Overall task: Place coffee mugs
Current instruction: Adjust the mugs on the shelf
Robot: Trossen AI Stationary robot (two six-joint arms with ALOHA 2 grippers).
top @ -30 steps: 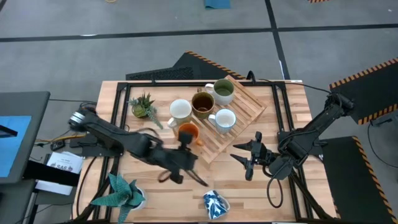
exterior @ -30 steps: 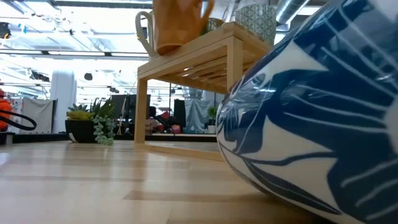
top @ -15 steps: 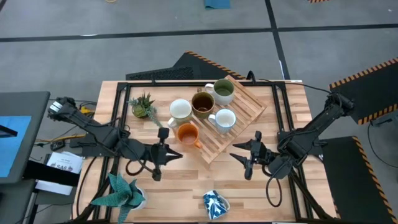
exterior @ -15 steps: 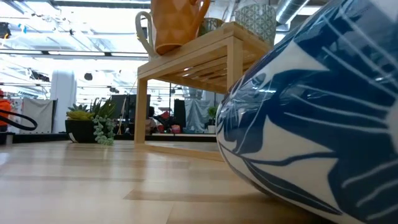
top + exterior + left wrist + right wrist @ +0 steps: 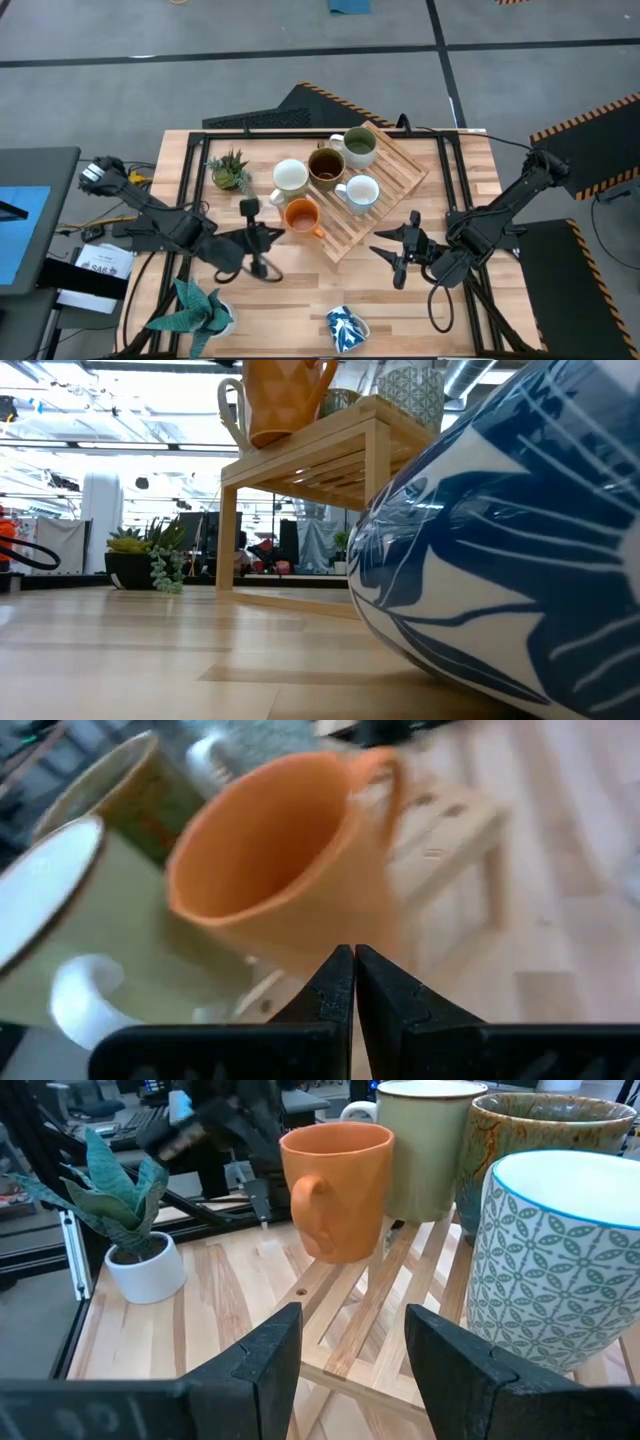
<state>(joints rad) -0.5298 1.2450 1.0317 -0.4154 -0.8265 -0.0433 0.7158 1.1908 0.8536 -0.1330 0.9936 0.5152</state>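
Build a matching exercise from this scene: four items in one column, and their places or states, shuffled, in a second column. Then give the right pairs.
Items:
1. orange mug
2. blue-patterned mug
3. left claw
4. right claw

Places or states:
A. lying on the table near its front edge, off the rack
B. fingers shut, empty, just off the orange mug
C. standing on the corner of the wooden rack
D. fingers open, empty, beside the rack

Pairs: 1-C, 2-A, 3-B, 4-D
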